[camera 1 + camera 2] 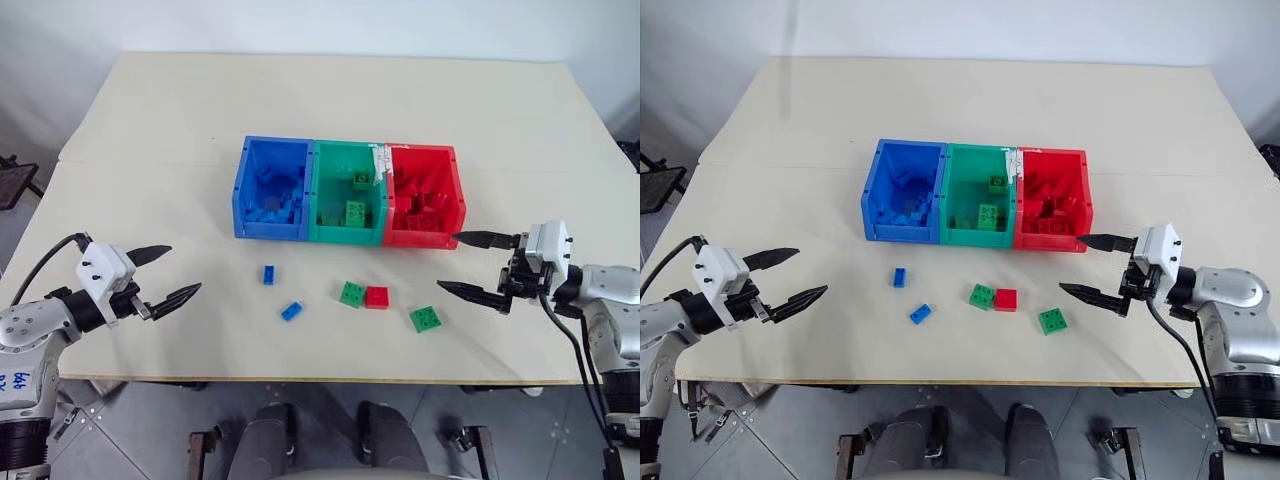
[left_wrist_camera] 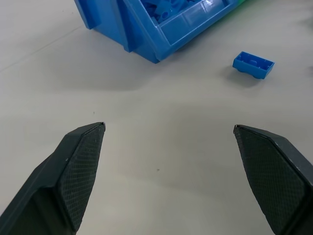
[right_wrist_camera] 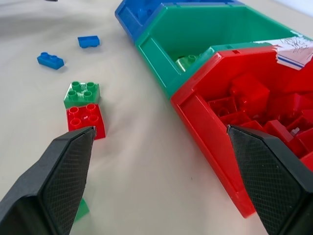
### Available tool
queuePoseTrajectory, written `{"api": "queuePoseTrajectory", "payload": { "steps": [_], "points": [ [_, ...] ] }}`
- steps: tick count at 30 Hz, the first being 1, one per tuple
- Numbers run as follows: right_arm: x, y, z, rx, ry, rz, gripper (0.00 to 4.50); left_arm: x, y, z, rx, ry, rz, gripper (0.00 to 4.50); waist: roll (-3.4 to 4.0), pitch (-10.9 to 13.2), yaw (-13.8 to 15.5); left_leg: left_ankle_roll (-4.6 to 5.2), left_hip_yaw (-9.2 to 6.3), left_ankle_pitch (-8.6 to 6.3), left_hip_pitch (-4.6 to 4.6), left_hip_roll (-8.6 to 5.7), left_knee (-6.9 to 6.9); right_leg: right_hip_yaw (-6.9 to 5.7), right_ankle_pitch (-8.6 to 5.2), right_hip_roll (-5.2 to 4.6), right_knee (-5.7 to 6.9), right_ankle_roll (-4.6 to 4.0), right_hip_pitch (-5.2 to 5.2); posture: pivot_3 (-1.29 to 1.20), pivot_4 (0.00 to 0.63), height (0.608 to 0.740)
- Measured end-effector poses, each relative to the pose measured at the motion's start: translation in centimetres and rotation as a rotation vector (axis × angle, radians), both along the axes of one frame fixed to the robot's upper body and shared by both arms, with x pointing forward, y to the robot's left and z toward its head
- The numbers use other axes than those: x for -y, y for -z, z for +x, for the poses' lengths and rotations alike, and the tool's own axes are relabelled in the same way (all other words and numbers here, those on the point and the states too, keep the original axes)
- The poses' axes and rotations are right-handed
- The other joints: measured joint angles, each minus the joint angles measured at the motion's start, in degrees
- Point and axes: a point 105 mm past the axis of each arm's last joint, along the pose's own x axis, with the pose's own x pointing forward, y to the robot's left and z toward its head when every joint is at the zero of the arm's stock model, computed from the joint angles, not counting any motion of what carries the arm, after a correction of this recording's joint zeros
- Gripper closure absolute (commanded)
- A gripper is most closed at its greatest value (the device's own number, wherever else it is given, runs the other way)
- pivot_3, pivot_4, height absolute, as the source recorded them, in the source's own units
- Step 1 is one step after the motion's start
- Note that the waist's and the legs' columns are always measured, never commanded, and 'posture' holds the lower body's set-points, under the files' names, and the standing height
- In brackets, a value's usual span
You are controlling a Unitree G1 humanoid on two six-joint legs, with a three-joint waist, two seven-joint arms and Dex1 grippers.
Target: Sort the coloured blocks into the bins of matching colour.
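Beige table (image 1: 150, 120): left gripper (image 1: 168, 272) and right gripper (image 1: 470, 265) both hover with fingers spread wide, holding nothing, touching nothing; blocks (image 1: 377, 297) lie loose between them.

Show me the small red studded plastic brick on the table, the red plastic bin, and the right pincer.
Small red studded plastic brick (image 1: 377, 297): left eye view, studded top.
Red plastic bin (image 1: 423, 236): left eye view, front wall.
Right pincer (image 1: 466, 264): left eye view, midway between the open fingertips.
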Motion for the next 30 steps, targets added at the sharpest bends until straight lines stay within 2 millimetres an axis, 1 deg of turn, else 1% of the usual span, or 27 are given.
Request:
{"api": "queuePoseTrajectory", "payload": {
  "steps": [4, 6, 8, 10, 12, 14, 16, 18, 21, 23, 26, 28, 30],
  "points": [
    [0.2, 0.1, 0.0, 0.0, 0.016, 0.002, 0.0, 0.1, -0.1, 0.1, 0.011, 0.002, 0.007, 0.02, 0.0, 0.0, 0.0, 0.0, 0.01, 0.0, 0.0, 0.02, 0.04, -0.01, 0.0, 0.01, 0.04, 0.0, 0.0, 0.0, 0.15, 0.74],
    [0.7, 0.3, -0.3, -0.005, 0.046, 0.015, 0.0, 1.0, -0.3, 0.2, 0.02, 0.033, 0.004, 0.02, 0.0, 0.0, 0.3, 0.01, -0.01, 0.0, 0.0, 0.0, 0.05, -0.04, 0.0, 0.0, 0.04, 0.0, 0.03, 0.0, 0.15, 0.74],
    [1.5, 0.2, -0.7, 0.003, 0.084, 0.03, 0.0, 2.9, -0.3, 0.3, 0.016, 0.091, -0.02, 0.02, 0.0, 0.0, 0.7, 0.05, -0.03, -0.01, -0.01, -0.04, 0.1, -0.06, 0.01, -0.04, 0.06, 0.01, 0.05, 0.0, 0.15, 0.74],
    [2.5, 0.3, -1.5, 0.009, 0.119, 0.027, 0.0, 5.8, -0.7, 0.6, 0.017, 0.177, -0.06, 0.02, 0.0, 0.0, 1.4, 0.06, -0.02, -0.02, -0.01, -0.05, 0.15, -0.06, 0.02, -0.03, 0.06, 0.03, 0.08, 0.0, 0.15, 0.74],
    [3.7, 0.9, -2.7, -0.019, 0.146, 0.013, 0.0, 8.7, -0.8, 0.3, 0.014, 0.283, -0.062, 0.02, -0.01, 0.0, 1.7, 0.06, 0.01, -0.03, -0.02, -0.04, 0.21, -0.06, 0.02, -0.01, 0.08, 0.03, 0.09, 0.0, 0.15, 0.74],
    [4.9, 1.7, -3.9, -0.065, 0.171, -0.018, 0.0, 10.4, -0.6, 0.0, 0.004, 0.359, -0.035, 0.02, 0.0, 0.0, 1.7, 0.07, 0.04, -0.03, -0.01, -0.03, 0.22, -0.06, 0.01, 0.03, 0.08, 0.03, 0.09, 0.0, 0.15, 0.74],
    [6.1, 2.0, -4.8, -0.075, 0.191, -0.046, 0.0, 12.3, -0.2, -0.3, -0.009, 0.443, 0.006, 0.02, 0.0, 0.0, 1.5, 0.08, 0.15, -0.02, 0.01, -0.05, 0.28, -0.05, 0.01, 0.05, 0.07, 0.03, 0.11, 0.0, 0.15, 0.74],
    [7.3, 2.5, -5.3, -0.08, 0.209, -0.091, 0.0, 13.6, 0.1, -0.5, -0.011, 0.508, 0.04, 0.02, 0.0, 0.0, 1.2, 0.13, 0.27, 0.01, 0.06, -0.12, 0.3, -0.01, 0.02, 0.05, 0.06, 0.01, 0.12, 0.0, 0.15, 0.74],
    [8.5, 3.4, -5.8, -0.103, 0.203, -0.147, 0.0, 15.4, 0.5, -0.7, -0.004, 0.576, 0.043, 0.02, 0.0, 0.0, 1.0, 0.19, 0.27, 0.05, 0.08, -0.02, 0.38, 0.04, 0.03, 0.02, -0.07, -0.02, 0.14, 0.0, 0.15, 0.74],
    [8.3, 3.7, -5.7, -0.11, 0.165, -0.16, 0.0, 16.1, 0.7, -0.9, -0.018, 0.6, 0.025, 0.02, 0.0, 0.0, 0.6, 0.17, 0.27, 0.06, 0.09, 0.05, 0.42, 0.04, 0.06, 0.04, -0.04, -0.07, 0.14, 0.0, 0.15, 0.74],
    [7.6, 3.7, -5.2, -0.114, 0.113, -0.159, 0.0, 16.0, 0.5, -0.8, -0.046, 0.589, -0.004, 0.02, 0.01, 0.0, 0.0, 0.13, 0.26, 0.1, 0.14, 0.12, 0.44, 0.05, 0.08, 0.05, 0.07, -0.12, 0.13, 0.0, 0.15, 0.74],
    [6.5, 3.6, -4.4, -0.131, 0.052, -0.157, 0.0, 15.3, 0.3, -0.9, -0.056, 0.567, -0.026, 0.02, 0.02, 0.0, -0.2, 0.11, 0.27, 0.1, 0.18, 0.2, 0.46, 0.05, 0.12, 0.09, 0.09, -0.17, 0.13, 0.0, 0.15, 0.74],
    [4.7, 3.8, -3.7, -0.173, -0.036, -0.168, 0.0, 13.8, 0.4, -1.2, -0.068, 0.527, -0.025, 0.02, 0.02, 0.0, -0.6, 0.08, 0.25, 0.12, 0.19, 0.26, 0.47, 0.03, 0.12, 0.12, 0.11, -0.21, 0.12, 0.0, 0.15, 0.74]
  ]
}}
